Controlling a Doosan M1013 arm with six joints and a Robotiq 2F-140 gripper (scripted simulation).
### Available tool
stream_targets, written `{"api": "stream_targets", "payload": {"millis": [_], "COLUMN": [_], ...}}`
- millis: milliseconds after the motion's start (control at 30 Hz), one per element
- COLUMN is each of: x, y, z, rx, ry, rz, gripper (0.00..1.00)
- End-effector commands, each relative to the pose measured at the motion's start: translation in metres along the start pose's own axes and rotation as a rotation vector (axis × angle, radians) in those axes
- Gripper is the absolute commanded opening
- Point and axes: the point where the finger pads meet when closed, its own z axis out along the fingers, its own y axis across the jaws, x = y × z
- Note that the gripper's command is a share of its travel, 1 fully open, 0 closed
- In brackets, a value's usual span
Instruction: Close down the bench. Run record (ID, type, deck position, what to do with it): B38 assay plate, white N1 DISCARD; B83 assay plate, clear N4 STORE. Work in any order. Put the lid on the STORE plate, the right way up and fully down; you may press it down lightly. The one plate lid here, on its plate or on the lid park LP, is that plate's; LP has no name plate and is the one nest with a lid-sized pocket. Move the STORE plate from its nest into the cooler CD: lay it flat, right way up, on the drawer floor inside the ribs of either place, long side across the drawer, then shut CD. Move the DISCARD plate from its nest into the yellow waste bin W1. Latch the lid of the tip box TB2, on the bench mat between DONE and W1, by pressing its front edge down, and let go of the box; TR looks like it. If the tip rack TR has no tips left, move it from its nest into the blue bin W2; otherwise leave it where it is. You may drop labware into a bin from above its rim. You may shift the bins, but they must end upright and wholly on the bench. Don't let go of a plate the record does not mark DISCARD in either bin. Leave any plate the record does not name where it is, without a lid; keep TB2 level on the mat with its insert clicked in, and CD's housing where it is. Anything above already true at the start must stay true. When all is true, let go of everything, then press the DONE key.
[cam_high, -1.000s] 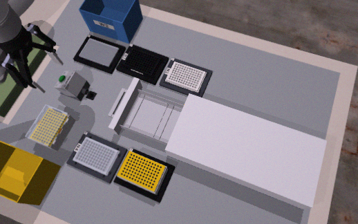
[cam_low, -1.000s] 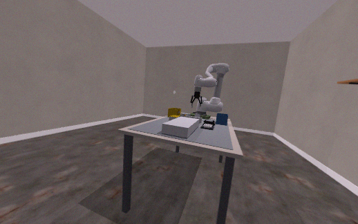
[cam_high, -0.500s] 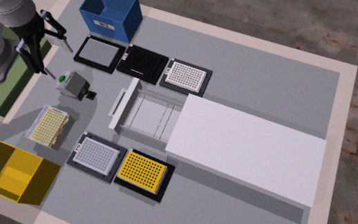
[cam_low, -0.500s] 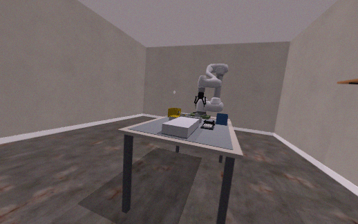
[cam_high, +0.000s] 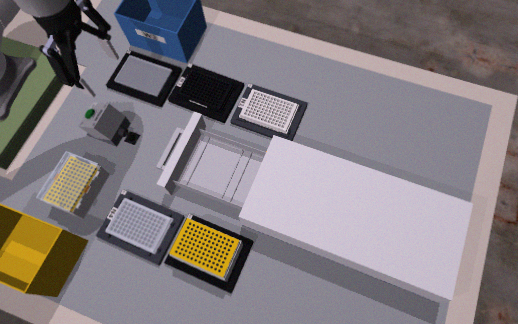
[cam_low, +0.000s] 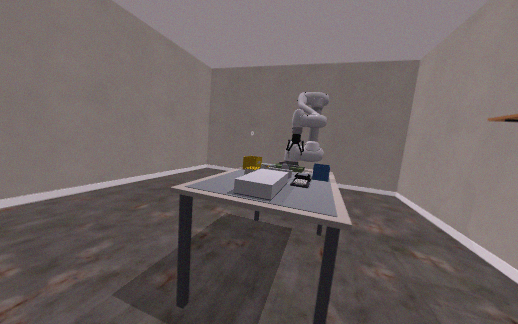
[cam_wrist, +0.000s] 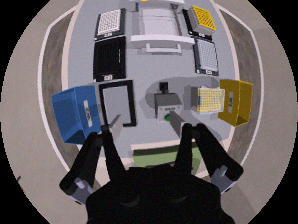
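My gripper is open and empty, high above the bench's back left corner, near the blue bin W2; in the wrist view my gripper shows nothing between its fingers. The white plate sits in a nest behind the cooler drawer, which stands open and empty. The clear plate sits without a lid in a front nest. The lid park holds a flat grey panel. Tip box TB2, with a yellow insert, stands between the DONE key and the yellow bin W1.
A black holed piece sits in the nest between the lid park and the white plate. A yellow holed piece sits in the nest right of the clear plate. The cooler housing covers the right half of the mat.
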Motion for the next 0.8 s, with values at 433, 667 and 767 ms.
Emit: {"api": "stream_targets", "payload": {"millis": [433, 667, 767], "x": [0.005, 0.007, 0.007], "y": [-0.061, -0.089, -0.093], "z": [0.003, 0.005, 0.005], "rx": [-0.001, -0.001, -0.001], "ry": [0.000, 0.000, 0.000], "rz": [0.001, 0.001, 0.001], "gripper": [0.66, 0.66, 0.66]}}
